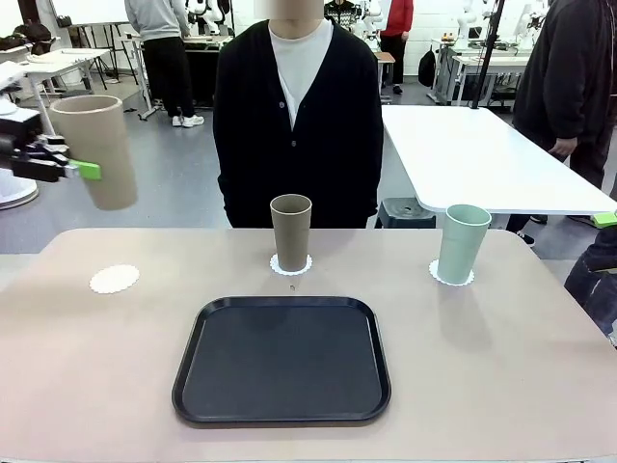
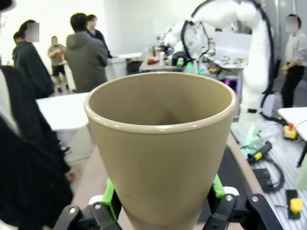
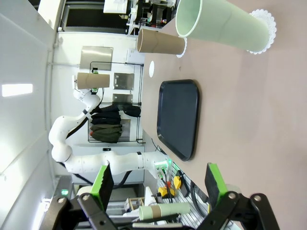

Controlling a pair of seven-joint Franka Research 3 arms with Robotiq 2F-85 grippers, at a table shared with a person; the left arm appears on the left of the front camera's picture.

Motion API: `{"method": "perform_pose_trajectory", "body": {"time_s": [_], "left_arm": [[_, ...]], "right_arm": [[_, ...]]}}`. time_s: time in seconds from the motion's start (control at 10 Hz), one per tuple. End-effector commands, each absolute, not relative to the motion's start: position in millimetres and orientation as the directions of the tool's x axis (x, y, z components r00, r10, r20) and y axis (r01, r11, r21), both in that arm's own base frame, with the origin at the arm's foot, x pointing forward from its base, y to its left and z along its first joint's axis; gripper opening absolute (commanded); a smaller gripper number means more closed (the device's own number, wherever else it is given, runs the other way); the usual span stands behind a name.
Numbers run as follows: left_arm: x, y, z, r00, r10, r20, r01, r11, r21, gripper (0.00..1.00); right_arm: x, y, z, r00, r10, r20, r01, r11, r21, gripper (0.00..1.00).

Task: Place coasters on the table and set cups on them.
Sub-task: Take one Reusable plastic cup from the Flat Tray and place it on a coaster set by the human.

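The tan cup, gripped tight by the left tool, should be lowered straight onto the bare coaster, while the right tool is held wide open and empty.

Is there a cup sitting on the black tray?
No, the black tray has nothing on it; the brown cup and the green cup stand on coasters behind it.

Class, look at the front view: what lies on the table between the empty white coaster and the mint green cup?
The tan-brown tumbler on its own scalloped coaster stands between the empty white scalloped coaster and the mint green tumbler; the rest of that beige-pink table stretch is bare.
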State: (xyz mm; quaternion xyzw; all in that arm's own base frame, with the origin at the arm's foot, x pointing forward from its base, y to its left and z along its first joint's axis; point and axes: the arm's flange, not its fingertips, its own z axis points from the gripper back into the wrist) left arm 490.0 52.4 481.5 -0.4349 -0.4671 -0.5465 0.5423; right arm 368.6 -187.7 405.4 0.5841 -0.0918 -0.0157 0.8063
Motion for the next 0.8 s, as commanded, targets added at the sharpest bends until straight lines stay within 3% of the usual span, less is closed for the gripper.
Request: {"method": "perform_pose_trajectory", "body": {"time_s": [0.0,0.4,0.7], "left_arm": [[499.8,81.0,491.7,-0.083,-0.206,0.975,0.993,0.061,0.098,0.85],[508.2,131.8,486.3,-0.053,-0.231,0.971,0.983,0.161,0.092,0.85],[493.9,103.0,495.8,-0.015,-0.218,0.976,0.978,0.200,0.060,0.85]], "right_arm": [[367.5,-187.4,406.2,0.984,-0.125,0.130,-0.084,0.323,0.943,1.00],[367.5,-187.4,406.2,0.984,-0.125,0.130,-0.084,0.323,0.943,1.00],[367.5,-187.4,406.2,0.984,-0.125,0.130,-0.084,0.323,0.943,1.00]]}}
